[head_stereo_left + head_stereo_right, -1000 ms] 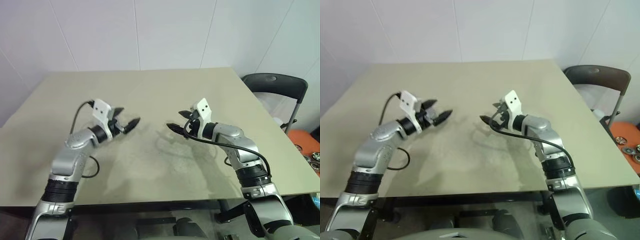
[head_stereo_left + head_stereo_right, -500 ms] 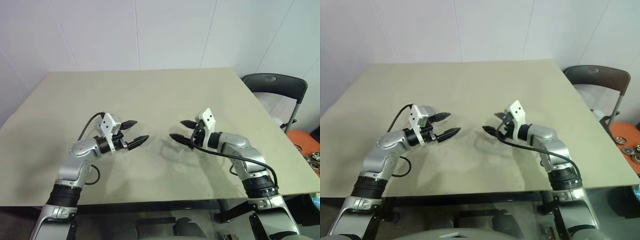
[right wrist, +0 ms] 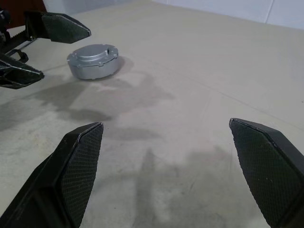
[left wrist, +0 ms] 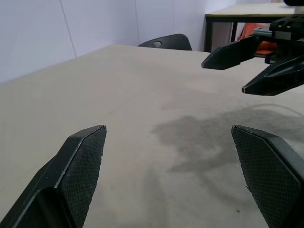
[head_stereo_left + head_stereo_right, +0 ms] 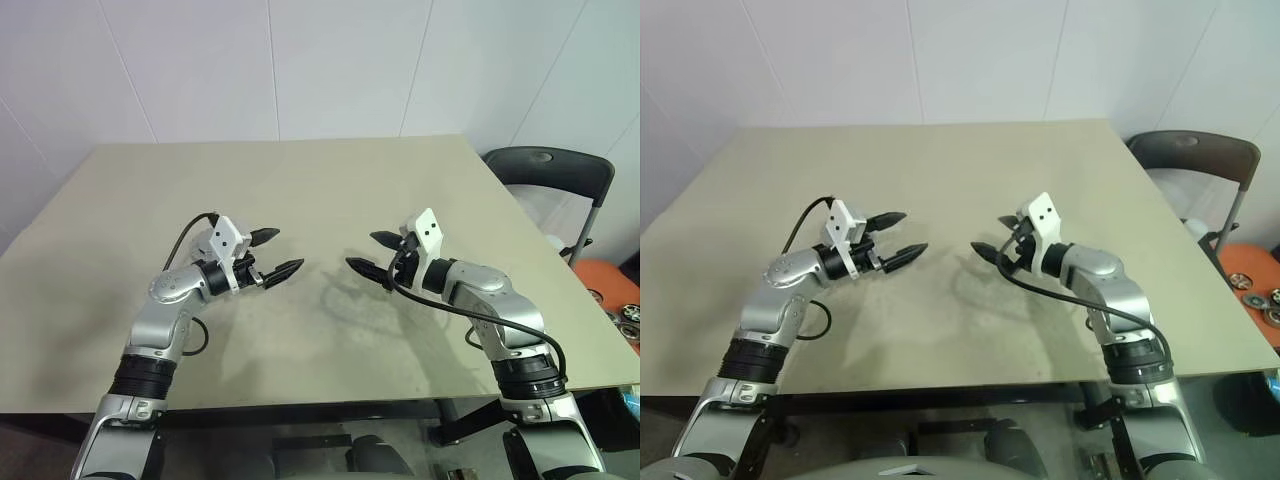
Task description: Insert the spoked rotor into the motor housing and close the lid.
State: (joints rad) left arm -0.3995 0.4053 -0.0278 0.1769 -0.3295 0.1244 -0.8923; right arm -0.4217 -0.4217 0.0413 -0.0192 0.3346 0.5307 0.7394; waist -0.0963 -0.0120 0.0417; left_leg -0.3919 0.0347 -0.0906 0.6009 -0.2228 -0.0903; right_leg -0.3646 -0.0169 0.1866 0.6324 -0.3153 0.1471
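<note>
A round silvery-grey puck (image 3: 92, 61) with a flat top and ribbed rim rests on the table (image 5: 300, 180); that top looks like the lid. It lies just to the side of my left gripper (image 5: 283, 250). No copper-wound housing or spoked rotor shows; whether they sit under the lid I cannot tell. The left gripper is open and empty, hovering over the table and pointing toward the middle. My right gripper (image 5: 362, 250) faces it across a small gap, also open with nothing between its fingers (image 3: 80, 161).
A dark chair (image 5: 548, 165) stands off the table's right rear corner. An orange surface with small round parts (image 5: 622, 305) lies low to the right. The table runs wide and bare behind both grippers, with a white wall beyond it.
The left gripper has rolled and turned inward, its hand shifting slightly toward the middle. The right hand has drawn a little to the right. Both stay open.
</note>
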